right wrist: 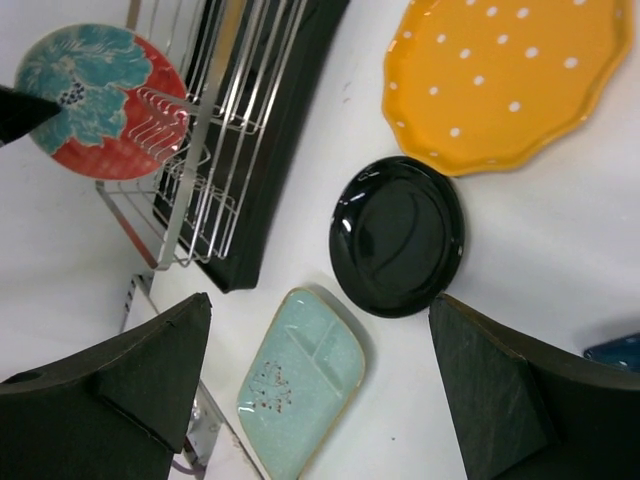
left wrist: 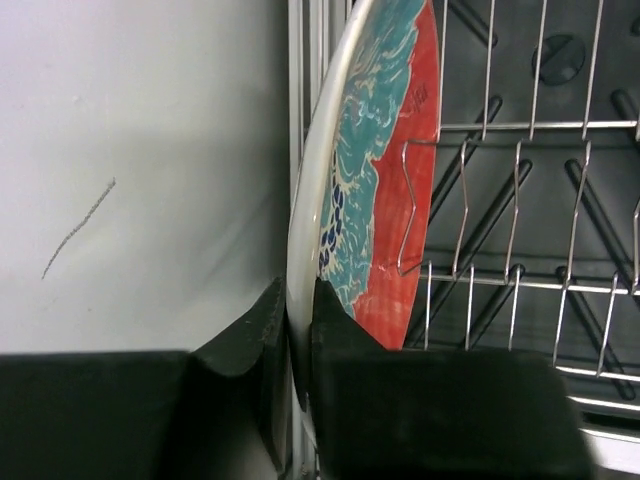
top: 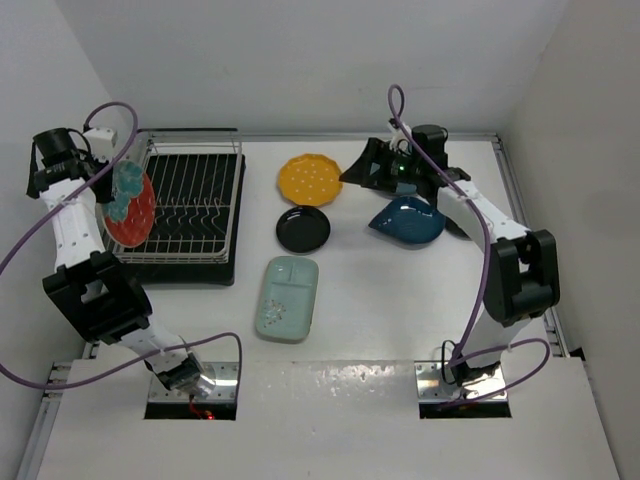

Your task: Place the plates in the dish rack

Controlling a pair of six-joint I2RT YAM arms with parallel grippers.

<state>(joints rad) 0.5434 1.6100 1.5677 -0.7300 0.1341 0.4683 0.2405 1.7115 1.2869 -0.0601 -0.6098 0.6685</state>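
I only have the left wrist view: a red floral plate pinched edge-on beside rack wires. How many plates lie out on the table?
Observer: Six show from the top camera: a yellow scalloped plate, a small black plate, a pale mint tray, a dark blue leaf-shaped plate, and a teal plate and a second black one partly hidden by the right arm.
Operator: What is the right tool doing?
Observer: The right tool is wide open above the table near the black plate, gripping nothing.
Operator: Does the rack hold other plates?
Observer: Apart from the red plate at its left edge, none shows in the dish rack.
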